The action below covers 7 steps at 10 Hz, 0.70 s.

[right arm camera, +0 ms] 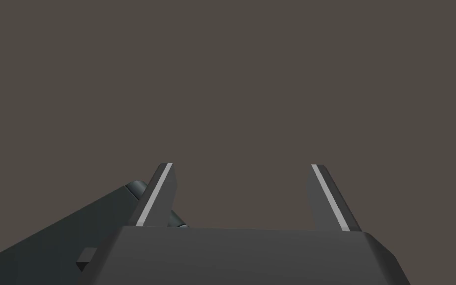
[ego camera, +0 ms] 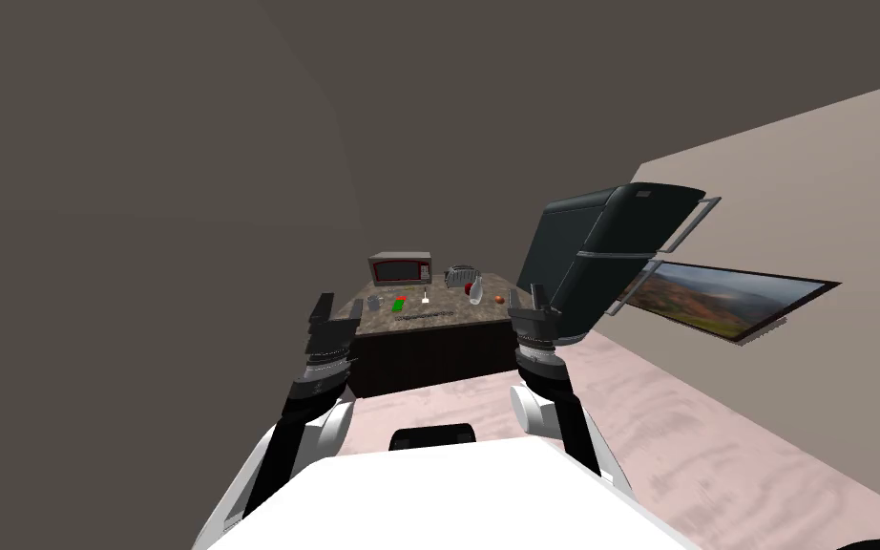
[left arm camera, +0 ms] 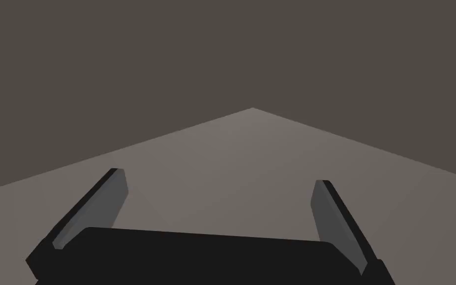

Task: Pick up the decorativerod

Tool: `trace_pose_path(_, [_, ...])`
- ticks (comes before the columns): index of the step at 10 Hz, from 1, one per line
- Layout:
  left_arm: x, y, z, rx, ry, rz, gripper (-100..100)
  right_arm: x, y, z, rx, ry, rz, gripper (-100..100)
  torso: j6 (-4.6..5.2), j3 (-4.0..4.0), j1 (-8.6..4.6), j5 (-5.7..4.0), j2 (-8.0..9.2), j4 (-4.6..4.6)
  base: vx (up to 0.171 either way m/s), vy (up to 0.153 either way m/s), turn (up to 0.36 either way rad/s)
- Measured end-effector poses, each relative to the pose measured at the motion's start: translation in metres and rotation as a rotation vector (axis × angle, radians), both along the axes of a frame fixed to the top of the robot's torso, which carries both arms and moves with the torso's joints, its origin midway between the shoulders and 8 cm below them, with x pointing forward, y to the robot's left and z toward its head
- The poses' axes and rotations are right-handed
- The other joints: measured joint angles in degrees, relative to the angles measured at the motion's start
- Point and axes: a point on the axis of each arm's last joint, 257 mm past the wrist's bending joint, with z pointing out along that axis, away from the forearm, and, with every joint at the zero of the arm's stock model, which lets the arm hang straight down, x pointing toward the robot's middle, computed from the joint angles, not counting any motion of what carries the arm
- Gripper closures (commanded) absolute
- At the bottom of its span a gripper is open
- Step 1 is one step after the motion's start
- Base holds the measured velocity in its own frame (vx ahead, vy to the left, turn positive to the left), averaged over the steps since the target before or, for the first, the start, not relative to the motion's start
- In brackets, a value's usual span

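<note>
A thin pale rod-like piece (ego camera: 425,297) stands on the mottled brown counter top (ego camera: 448,312) ahead of me; it is too small to make out in detail. My left gripper (ego camera: 338,307) is raised in front of the counter's left end, well short of the rod. Its fingers (left arm camera: 101,200) stand open around nothing, gripper (left arm camera: 218,176). My right gripper (ego camera: 527,301) is held up at the counter's right end, beside the fridge. It is also open and holds nothing, gripper (right arm camera: 242,165).
The counter carries a microwave (ego camera: 400,269), a toaster (ego camera: 460,277), a green block (ego camera: 398,306), a grey cup (ego camera: 374,303), a clear glass (ego camera: 475,291) and an orange ball (ego camera: 499,299). A dark fridge (ego camera: 610,248) stands right of it. Pale pink floor (ego camera: 696,430) lies between.
</note>
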Motion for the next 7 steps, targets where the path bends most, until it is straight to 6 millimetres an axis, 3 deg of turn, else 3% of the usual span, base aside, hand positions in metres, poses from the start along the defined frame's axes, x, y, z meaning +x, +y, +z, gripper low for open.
trace_pose_path(7, [0.034, -0.006, -0.021, -0.028, 0.123, -0.126, -100, 0.000, 0.000, 0.000, 0.000, 0.000, 0.000, 0, -0.01, -0.02, 0.00, 0.00, -0.03, -0.01, 0.004, -0.003, -0.078])
